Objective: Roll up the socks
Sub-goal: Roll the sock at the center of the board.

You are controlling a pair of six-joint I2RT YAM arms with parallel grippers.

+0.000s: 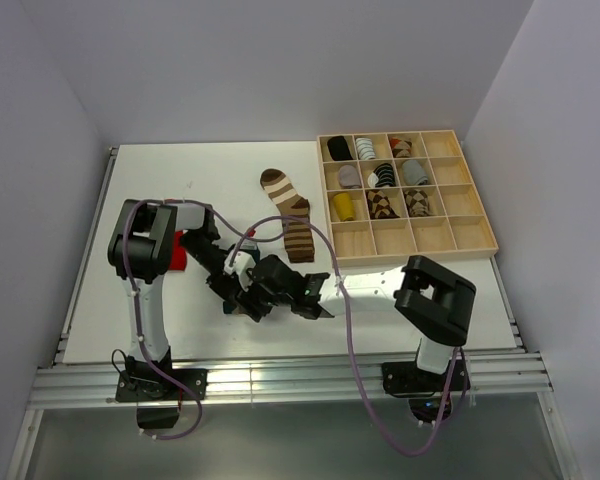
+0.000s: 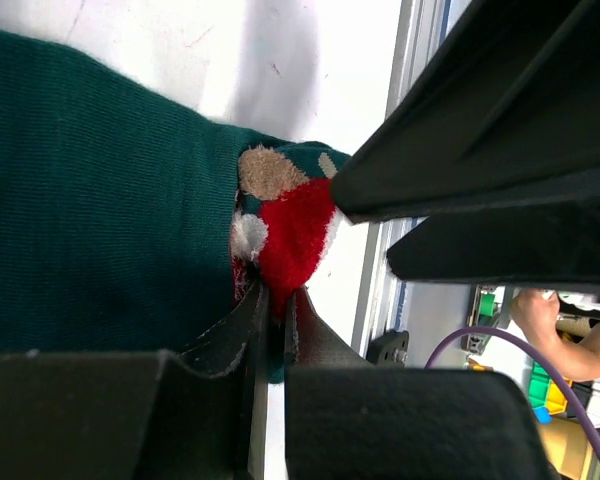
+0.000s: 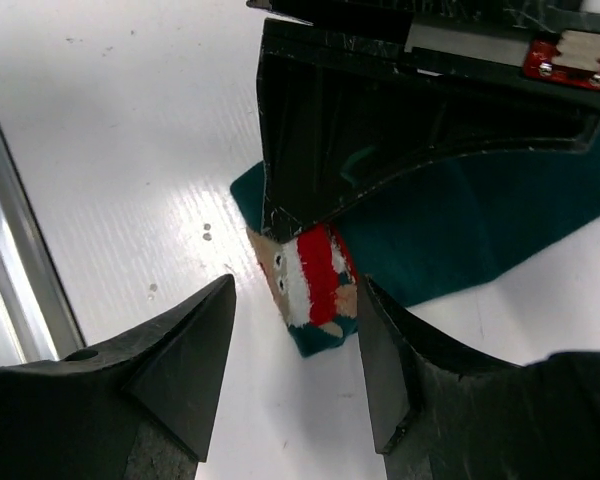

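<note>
The dark teal sock (image 2: 100, 200) lies flat on the white bench (image 1: 160, 190), and its end with the small red, white and tan figure (image 3: 315, 285) points toward the bench's near edge. The overhead view hides this sock almost wholly under the two arms. Only the wrist views show it: the left wrist view shows the left tool (image 2: 275, 300) closed, pinching the fabric just beside the figure. The right wrist view shows the right tool (image 3: 295, 285) open, with one finger on either side of the figured end; whether either finger touches the fabric I cannot tell. The metal rail (image 3: 10, 250) along the bench's near edge runs close to that end, with a strip of bare bench between them. Only the overhead view shows the rest: the brown-and-cream striped sock (image 1: 288, 215) lies beyond the teal sock, well apart from it. The red sock (image 1: 180, 255) is to its left, partly behind the left arm, and a wooden compartment tray (image 1: 474, 232) with sock bundles stands beyond it to the right.
</note>
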